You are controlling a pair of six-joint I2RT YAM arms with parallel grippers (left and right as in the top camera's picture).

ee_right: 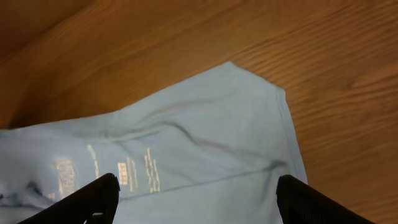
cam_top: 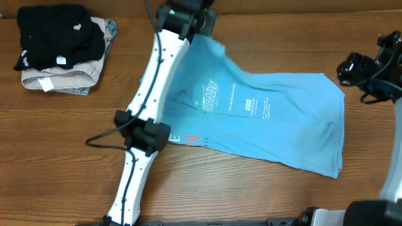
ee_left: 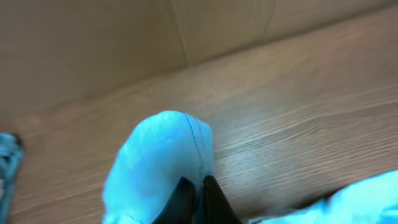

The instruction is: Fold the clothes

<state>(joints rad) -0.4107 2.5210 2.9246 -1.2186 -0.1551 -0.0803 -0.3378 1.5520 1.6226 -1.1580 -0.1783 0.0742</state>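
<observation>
Left tool (ee_left: 196,182) pinches a raised bunch of the sky-blue T-shirt (cam_top: 270,119), its rest sprawled on the worktop (cam_top: 63,163) beneath the spread right tool (ee_right: 198,190); light, limp cloth, likely best gripped at hems.

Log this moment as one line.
left gripper: shut on T-shirt, edge raised | right gripper: open, empty | fold: not done
</observation>
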